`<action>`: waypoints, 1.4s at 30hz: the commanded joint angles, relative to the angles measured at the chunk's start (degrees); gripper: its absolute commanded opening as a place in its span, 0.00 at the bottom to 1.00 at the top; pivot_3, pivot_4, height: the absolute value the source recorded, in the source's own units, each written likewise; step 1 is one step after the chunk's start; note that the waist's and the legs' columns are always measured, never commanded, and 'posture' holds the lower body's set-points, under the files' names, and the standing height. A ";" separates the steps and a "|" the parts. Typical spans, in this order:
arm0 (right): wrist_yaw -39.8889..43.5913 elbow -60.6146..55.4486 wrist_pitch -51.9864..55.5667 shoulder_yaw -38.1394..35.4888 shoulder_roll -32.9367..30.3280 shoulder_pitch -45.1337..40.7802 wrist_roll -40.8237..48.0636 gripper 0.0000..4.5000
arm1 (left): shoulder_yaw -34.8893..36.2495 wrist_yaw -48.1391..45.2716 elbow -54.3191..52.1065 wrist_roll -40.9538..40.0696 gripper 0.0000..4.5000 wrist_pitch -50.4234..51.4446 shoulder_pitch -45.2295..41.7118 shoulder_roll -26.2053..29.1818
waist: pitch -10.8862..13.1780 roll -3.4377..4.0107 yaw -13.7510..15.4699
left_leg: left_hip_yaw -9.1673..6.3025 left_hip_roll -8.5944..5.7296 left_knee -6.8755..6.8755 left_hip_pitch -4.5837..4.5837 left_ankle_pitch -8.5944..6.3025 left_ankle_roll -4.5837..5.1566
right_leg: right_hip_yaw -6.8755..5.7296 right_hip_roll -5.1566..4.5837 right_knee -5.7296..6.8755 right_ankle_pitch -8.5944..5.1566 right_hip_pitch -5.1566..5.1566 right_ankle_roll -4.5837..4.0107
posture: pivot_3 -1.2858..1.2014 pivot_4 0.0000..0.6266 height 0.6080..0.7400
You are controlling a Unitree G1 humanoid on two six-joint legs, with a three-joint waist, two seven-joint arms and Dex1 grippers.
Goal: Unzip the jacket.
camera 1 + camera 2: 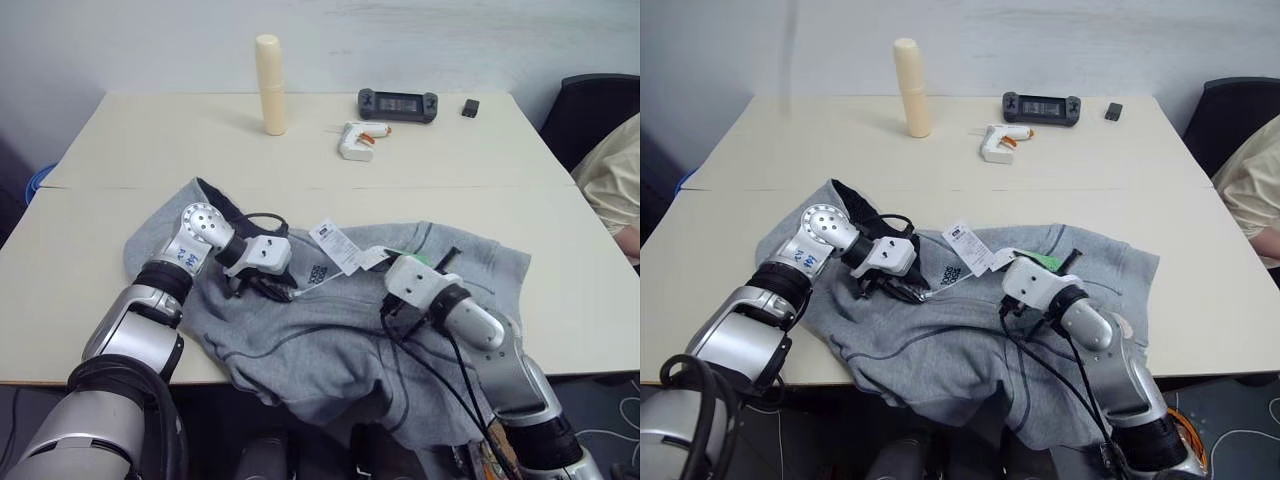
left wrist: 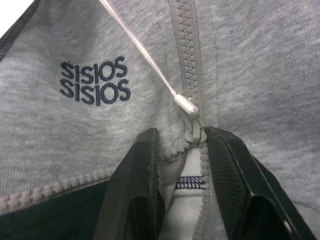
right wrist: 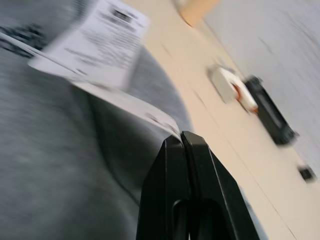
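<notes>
The jacket (image 1: 330, 330) lies crumpled at the desk's (image 1: 150, 150) near edge, its zipper slider (image 2: 192, 131) between the left gripper's (image 2: 181, 150) spread fingers; pinch the slider squarely, then draw it along the teeth. Right gripper (image 3: 182, 142) fingers pressed together, holding a hang tag

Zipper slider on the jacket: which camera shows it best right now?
The left wrist view: the zipper slider sits close up between the left gripper fingers, teeth plainly visible on the jacket. In the eye views the left gripper hides it; the right wrist view shows blurred fleece and hang tags.
</notes>
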 commanded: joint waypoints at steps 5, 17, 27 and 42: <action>-3.21 -5.18 2.75 -11.22 -2.75 3.45 0.86 0.00 | 1.25 -5.01 1.32 1.67 0.34 6.75 3.07 1.41 | -0.06 0.10 -0.42 | 0.02 0.09 -0.07 0.02 -0.05 -0.03 | 0.02 0.07 0.01 0.00 0.00 -0.01 | 0.52 0.24 1.00; -2.73 -6.78 13.06 -38.69 -5.10 10.54 11.61 0.00 | 0.09 -2.52 1.38 4.66 0.34 3.22 4.75 2.60 | -0.10 0.17 -0.23 | 0.04 0.14 -0.11 0.00 -0.11 -0.03 | 0.04 0.09 -0.08 -0.03 -0.03 -0.05 | 0.52 0.24 1.00; -2.44 7.77 10.68 -58.77 -16.95 13.57 18.69 0.00 | 0.27 -2.11 1.99 4.52 0.34 3.35 4.55 1.96 | -0.27 0.45 -0.42 | 0.13 0.17 -0.21 0.08 -0.30 0.22 | 0.10 0.11 -0.37 -0.03 0.00 -0.05 | 0.52 0.24 1.00; 13.07 29.45 6.62 -39.73 -32.01 -2.06 32.49 0.00 | 6.01 -2.31 -1.95 -1.08 0.34 10.78 4.60 0.29 | -0.34 0.73 -0.71 | 0.17 0.11 -0.22 0.04 -0.26 0.17 | 0.09 0.02 -0.56 0.00 0.05 0.01 | 0.52 0.24 1.00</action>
